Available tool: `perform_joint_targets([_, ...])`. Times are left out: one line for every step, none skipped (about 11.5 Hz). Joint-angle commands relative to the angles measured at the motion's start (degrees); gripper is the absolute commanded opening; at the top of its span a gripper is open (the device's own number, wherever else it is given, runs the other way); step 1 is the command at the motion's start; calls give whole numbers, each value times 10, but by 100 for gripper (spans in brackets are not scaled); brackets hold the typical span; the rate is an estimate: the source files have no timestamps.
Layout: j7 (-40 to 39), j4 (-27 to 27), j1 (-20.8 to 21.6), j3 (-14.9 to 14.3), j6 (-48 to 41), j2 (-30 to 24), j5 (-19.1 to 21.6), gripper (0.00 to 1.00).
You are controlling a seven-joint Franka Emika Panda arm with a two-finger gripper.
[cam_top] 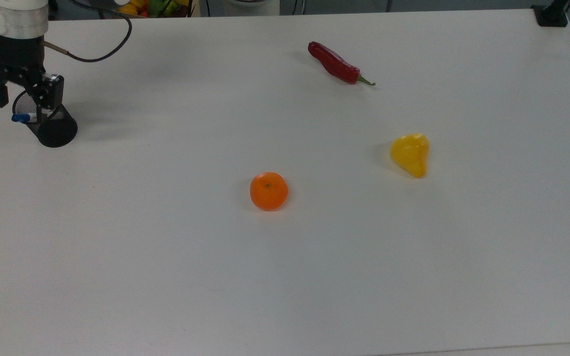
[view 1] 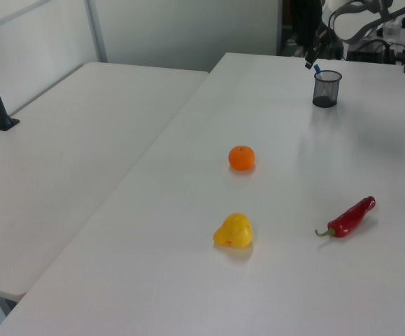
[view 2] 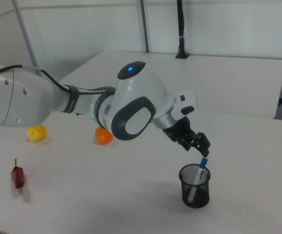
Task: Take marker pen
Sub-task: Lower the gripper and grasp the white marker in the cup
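Marker pen [view 2: 199, 173] cap just under jaws.

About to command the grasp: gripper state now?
Gripper: open, holding nothing, fingers just above the marker pen in the mesh pen cup.

A wide white desk [cam_top: 314, 277] abuts a second white table [view 1: 69, 140] on the left view's left; pale, perhaps panelled walls [view 2: 228, 29] stand behind.
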Motion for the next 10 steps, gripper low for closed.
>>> perform_joint_targets([-15,-7,-6,-3,31,16,-7,69])
perform_joint_targets([-16,-7,-8,-3,42,20,-8,68])
perform_joint_targets([-16,-8,-9,-3,43,25,-18,68])
perform_joint_targets([-16,-7,-10,-3,43,27,-26,64])
perform_joint_targets([-16,-8,-11,-3,43,28,-32,60])
perform_joint_targets([-16,-8,-14,-3,43,28,-38,54])
perform_joint_targets([-16,-8,-14,-3,43,29,-39,42])
perform_joint_targets([-16,-8,-14,-3,43,29,-39,29])
perform_joint_targets([-14,-16,-12,-3,43,27,-39,14])
perform_joint_targets([-12,-16,-12,-3,43,26,-38,4])
